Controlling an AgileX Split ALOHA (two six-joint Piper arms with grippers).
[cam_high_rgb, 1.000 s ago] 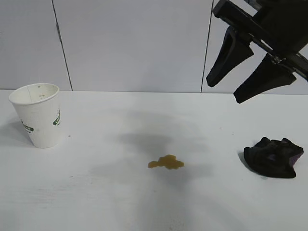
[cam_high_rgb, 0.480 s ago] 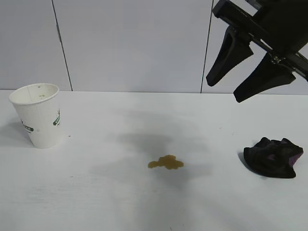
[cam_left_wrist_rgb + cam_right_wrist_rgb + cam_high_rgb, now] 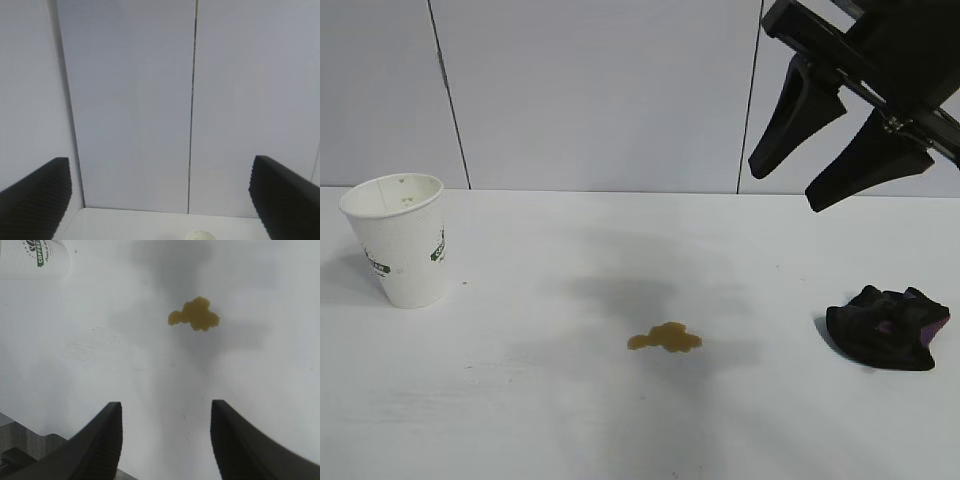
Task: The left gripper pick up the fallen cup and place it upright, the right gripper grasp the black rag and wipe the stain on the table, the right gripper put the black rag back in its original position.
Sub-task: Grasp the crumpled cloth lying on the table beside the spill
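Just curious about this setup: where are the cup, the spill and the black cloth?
cup (image 3: 400, 250): exterior view, middle of its side wall.
stain (image 3: 665, 338): exterior view, centre of the blot.
black rag (image 3: 885, 328): exterior view, middle of the bunch.

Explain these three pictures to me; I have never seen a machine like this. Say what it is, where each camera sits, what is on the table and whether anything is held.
It is a robot with two arms, each ending in a two-fingered gripper.

The outside view faces the table. On it stand an upright cup, a brownish stain and a bunched black rag. The right gripper hangs open above the rag, holding nothing.

The other two cameras ride on the wrists. One looks past the left gripper, wide open and empty, at the wall. The other looks down between the right gripper's fingers at the stain.
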